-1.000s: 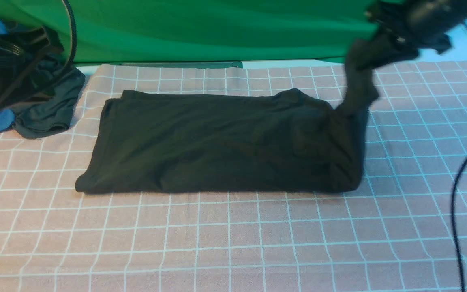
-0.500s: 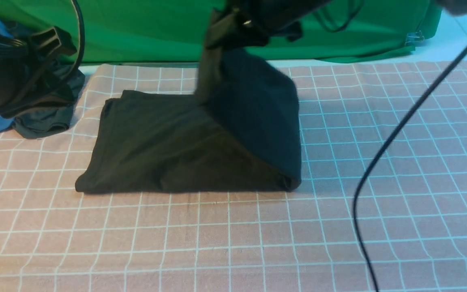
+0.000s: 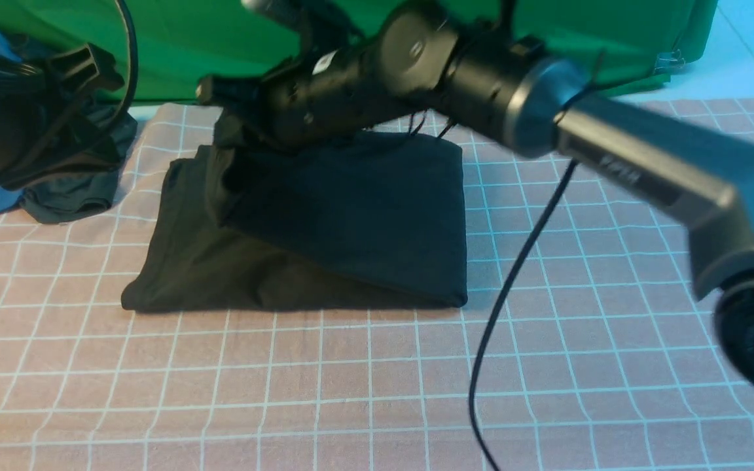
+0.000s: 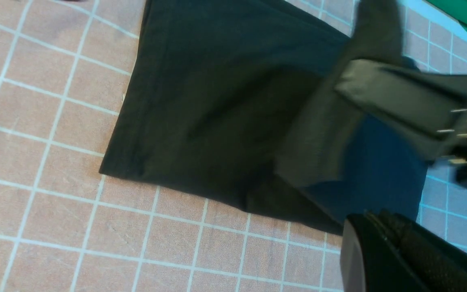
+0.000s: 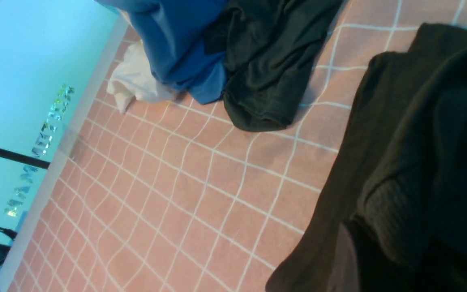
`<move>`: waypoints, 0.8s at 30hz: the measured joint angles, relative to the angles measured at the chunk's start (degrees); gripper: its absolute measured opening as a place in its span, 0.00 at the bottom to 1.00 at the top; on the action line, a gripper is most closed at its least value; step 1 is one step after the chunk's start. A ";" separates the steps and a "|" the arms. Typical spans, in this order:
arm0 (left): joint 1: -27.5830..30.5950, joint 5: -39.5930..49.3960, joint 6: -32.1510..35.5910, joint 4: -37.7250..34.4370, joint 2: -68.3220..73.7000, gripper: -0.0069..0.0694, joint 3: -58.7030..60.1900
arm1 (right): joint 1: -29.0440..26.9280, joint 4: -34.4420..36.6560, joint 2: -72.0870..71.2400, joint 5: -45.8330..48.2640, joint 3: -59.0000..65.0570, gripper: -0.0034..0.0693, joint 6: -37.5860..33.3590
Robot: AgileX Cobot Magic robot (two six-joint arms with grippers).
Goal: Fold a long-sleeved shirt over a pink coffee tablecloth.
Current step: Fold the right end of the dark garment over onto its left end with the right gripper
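Note:
The black long-sleeved shirt (image 3: 324,216) lies on the pink coffee tablecloth (image 3: 351,379), its right half doubled over toward the left; no print shows. My right gripper (image 3: 223,114) has reached across to the shirt's far left part and is shut on the carried edge, still well above the lower layer. The left wrist view shows that gripper (image 4: 351,81) with cloth hanging from it over the shirt (image 4: 217,101). In the right wrist view the knit fabric (image 5: 399,162) runs into the jaws. My left gripper (image 4: 373,227) hangs raised at the left, shut and empty.
A pile of a blue garment (image 5: 176,44), a dark grey one (image 3: 76,190) and something white (image 5: 132,85) sits at the cloth's far left corner, below my left arm (image 3: 4,111). A black cable (image 3: 514,275) hangs over the cloth right of the shirt. A green backdrop (image 3: 220,46) stands behind.
My right gripper has swept from the far right to the left and come down, carrying the shirt's right end over its left half. The left arm has barely moved.

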 joint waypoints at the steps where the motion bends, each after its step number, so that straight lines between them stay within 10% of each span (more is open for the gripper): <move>1: 0.00 0.00 0.02 0.00 0.00 0.11 0.00 | 0.46 0.00 0.70 -0.89 0.00 0.19 0.00; 9: 0.00 0.00 1.01 0.00 0.00 0.11 0.00 | 3.09 0.48 5.64 -7.29 0.00 0.24 0.00; 19: 0.00 0.00 1.41 0.00 0.00 0.11 0.00 | 3.29 1.05 6.91 -7.99 -1.53 0.71 -0.21; 24: 0.00 0.00 1.41 0.00 0.00 0.11 0.00 | 1.48 0.65 6.14 1.42 -5.32 0.79 -5.61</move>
